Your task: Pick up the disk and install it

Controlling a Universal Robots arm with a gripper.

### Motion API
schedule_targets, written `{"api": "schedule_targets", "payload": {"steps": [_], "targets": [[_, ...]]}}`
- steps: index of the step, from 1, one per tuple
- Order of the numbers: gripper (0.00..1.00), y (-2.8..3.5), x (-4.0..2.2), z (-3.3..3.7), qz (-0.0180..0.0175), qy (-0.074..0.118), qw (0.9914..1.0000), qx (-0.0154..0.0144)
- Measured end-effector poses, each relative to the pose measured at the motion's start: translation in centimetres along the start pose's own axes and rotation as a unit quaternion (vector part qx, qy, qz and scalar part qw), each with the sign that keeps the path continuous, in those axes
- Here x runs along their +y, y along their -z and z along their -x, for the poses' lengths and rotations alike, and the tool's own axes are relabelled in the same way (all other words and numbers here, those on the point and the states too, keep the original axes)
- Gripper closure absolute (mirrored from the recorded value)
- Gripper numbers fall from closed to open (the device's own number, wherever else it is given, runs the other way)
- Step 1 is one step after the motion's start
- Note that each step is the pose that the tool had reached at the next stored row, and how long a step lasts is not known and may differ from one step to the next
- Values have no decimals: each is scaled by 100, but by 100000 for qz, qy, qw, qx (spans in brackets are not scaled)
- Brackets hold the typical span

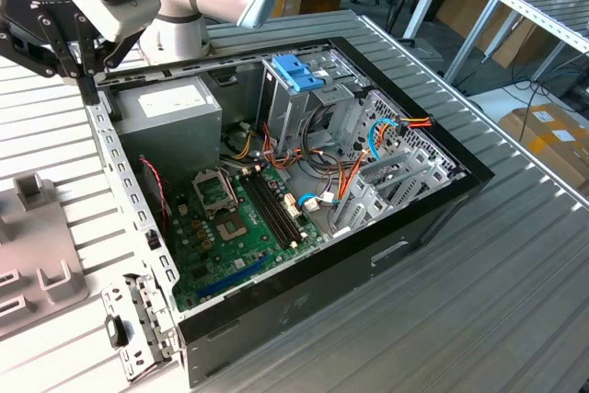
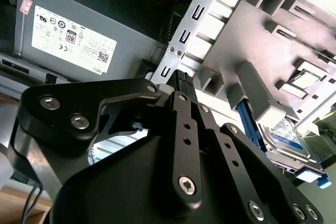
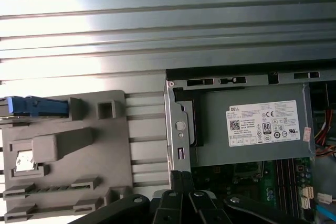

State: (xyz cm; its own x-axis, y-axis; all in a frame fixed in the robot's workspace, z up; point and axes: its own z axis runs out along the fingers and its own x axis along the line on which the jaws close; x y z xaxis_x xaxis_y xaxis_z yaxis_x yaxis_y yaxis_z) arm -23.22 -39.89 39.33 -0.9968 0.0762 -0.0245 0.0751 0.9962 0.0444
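Hanging at the exterior view's upper left, the black two-finger gripper [image 1: 81, 69] is clenched on nothing above the edge of the open grey metal computer case [image 1: 124, 172]; beyond it the dark flat blue-railed disk [image 2: 286, 134] lies in a grey moulded plastic fixture [image 2: 252, 85] beside the case.

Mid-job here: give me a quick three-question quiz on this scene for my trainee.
1. True or false: the disk is already installed in the computer case.
2. The gripper hangs nearest to: A) the blue handle, B) the power supply, C) the orange cables.
3. What colour are the disk's rails?
Key: 1 false, it lies in the gray fixture outside the case; 2 B; 3 blue.
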Motion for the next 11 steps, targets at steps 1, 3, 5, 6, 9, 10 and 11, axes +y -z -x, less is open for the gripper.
{"api": "schedule_targets", "payload": {"steps": [1,3,5,6,9,10,11], "targets": [[89,0,0,-5,1,2,100000,-1],[89,0,-1,-14,1,-2,100000,0],[89,1,-2,-24,2,-1,100000,0],[89,1,-2,-32,-1,0,100000,-1],[89,1,-4,-48,-2,-1,100000,0],[89,1,-4,-52,2,1,100000,-2],[89,1,-5,-61,1,0,100000,-2]]}}
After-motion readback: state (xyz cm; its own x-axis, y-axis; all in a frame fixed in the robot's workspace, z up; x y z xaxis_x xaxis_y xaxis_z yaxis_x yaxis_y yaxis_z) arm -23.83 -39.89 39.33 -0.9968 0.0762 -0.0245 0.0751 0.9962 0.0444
